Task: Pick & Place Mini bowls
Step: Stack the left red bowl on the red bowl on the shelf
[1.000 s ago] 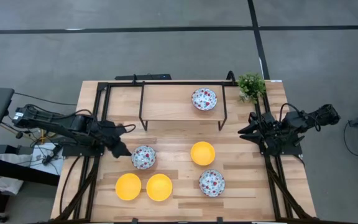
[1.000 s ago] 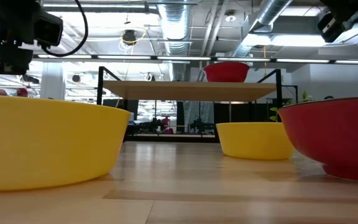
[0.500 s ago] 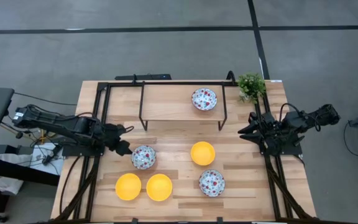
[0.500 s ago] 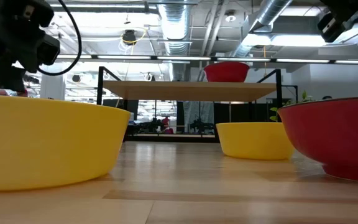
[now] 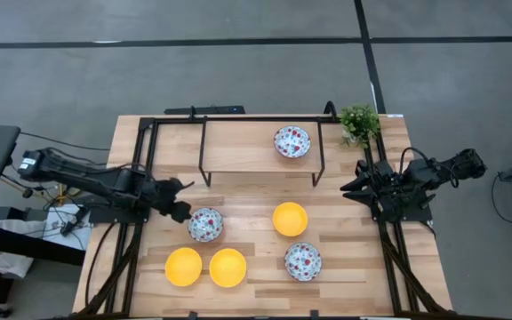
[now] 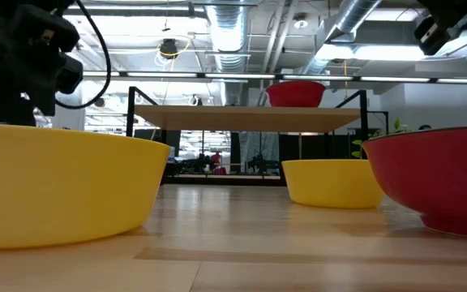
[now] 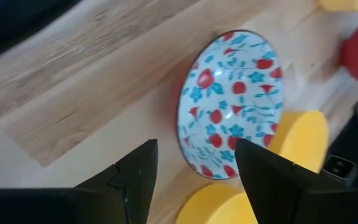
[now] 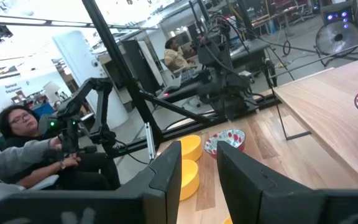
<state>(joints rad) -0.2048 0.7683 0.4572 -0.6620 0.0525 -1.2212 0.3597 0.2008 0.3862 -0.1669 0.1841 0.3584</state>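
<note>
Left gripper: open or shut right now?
Open. The left gripper shows its fingers spread, with the floral bowl ahead of the gap, not gripped.

Low view: near yellow bowl (image 6: pixel 55 186) & red-sided bowl (image 6: pixel 440 182) cut off by edges.

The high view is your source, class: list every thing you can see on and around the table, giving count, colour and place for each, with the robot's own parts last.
Floral mini bowls: three, white with red-and-blue pattern; one on the raised shelf, one left of centre on the table, one near the front right.
Yellow mini bowls: three, plain yellow; two side by side at the front left, one at mid-table.
Shelf: one, wood top on a black frame, at the table's back.
Plant: one, green, back right corner.
Table: one, light wood.
Left end effector: one, dark, open, just beside the left floral bowl.
Right end effector: one, dark, waiting at the table's right edge.
</note>
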